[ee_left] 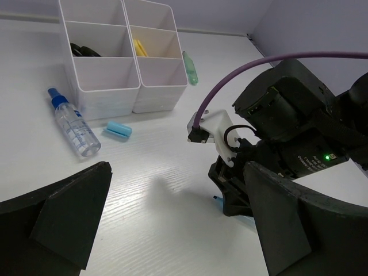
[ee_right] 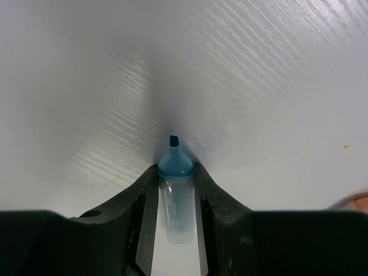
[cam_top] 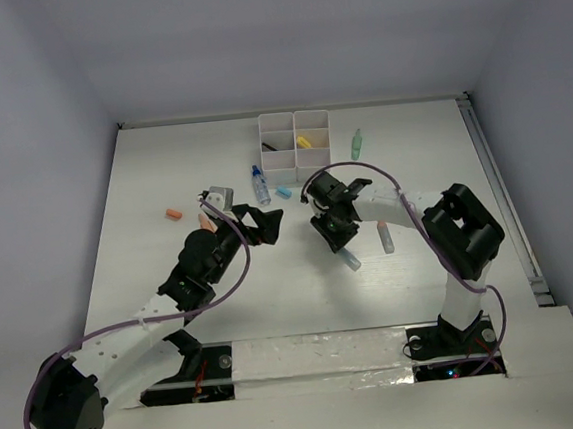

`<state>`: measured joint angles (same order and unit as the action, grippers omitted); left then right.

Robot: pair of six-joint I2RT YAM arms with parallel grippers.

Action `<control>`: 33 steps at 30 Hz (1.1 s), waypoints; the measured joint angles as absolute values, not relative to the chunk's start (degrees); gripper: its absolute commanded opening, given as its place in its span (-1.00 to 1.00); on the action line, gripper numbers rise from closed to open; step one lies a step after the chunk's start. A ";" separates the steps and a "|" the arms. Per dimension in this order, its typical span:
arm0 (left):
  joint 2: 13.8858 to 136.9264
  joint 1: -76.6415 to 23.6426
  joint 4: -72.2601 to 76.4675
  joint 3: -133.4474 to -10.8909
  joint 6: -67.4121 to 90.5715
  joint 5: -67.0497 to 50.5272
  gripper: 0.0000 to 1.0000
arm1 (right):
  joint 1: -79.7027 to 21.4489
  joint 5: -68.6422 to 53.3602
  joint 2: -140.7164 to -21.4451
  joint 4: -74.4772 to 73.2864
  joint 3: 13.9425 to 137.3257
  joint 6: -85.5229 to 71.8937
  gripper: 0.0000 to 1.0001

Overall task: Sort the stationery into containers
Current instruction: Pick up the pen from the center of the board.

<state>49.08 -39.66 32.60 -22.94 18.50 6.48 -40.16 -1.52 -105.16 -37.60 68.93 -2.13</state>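
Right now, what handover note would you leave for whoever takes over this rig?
Left gripper: open, empty, above the table.
Right gripper: jaws shut on the blue highlighter, tip close to the table.
Done: a black item and a yellow item lie in the organizer.
Left to sort: the highlighter, plus green marker, spray bottle, light blue piece, orange piece and pink marker, loose on the table.
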 measured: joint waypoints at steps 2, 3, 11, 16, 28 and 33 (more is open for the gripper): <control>49.34 -39.66 32.64 -22.94 18.50 6.42 0.98 | -40.16 -1.52 -105.16 -37.23 68.84 -2.46 -0.72; 49.54 -39.66 32.62 -22.94 18.50 6.28 0.98 | -40.16 -1.50 -105.14 -37.15 68.82 -2.63 -0.77; 53.67 -39.66 33.01 -22.94 18.76 4.21 0.90 | -40.18 1.28 -103.61 -34.24 67.70 -6.37 -1.00; 56.95 -39.66 33.71 -22.94 19.64 1.89 0.69 | -40.21 4.89 -96.82 -26.81 66.81 -12.95 -1.00; 66.87 -39.66 36.36 -24.05 20.91 -6.87 0.36 | -43.57 8.64 -84.77 1.54 56.71 -27.18 -1.00; 68.20 -39.66 37.54 -24.49 20.91 -8.19 0.32 | -45.19 8.60 -84.77 6.81 54.61 -29.93 -1.00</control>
